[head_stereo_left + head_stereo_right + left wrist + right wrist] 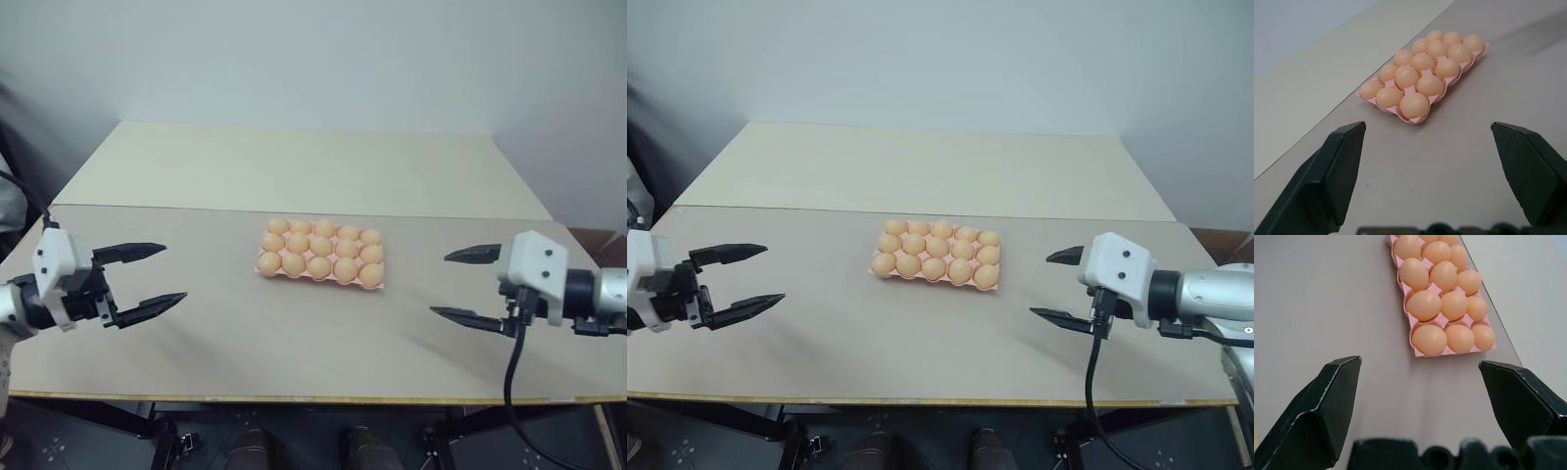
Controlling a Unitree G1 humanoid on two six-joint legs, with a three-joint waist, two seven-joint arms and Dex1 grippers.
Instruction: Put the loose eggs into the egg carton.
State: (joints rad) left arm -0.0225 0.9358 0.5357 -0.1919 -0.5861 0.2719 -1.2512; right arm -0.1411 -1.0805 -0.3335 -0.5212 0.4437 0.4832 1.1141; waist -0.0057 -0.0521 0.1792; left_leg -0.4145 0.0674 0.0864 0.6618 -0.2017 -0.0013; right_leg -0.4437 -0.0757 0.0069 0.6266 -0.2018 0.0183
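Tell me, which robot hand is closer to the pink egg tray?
Right, slightly. The right gripper hangs open off the egg carton's right side; the left gripper, also open, sits farther off its left side.

The egg carton (321, 276) lies mid-table (245, 333), between its side edges. Eggs (319, 266) sit in every cup, three rows of five.

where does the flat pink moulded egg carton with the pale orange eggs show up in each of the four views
Left eye view: the flat pink moulded egg carton sits mid-table, just right of centre.
Right eye view: the carton lies at about the centre.
Left wrist view: it is upper middle, beyond the two black fingers.
Right wrist view: it runs off the top edge, right of centre.
Shared landmark: the seam between the two tabletops, just behind the carton.
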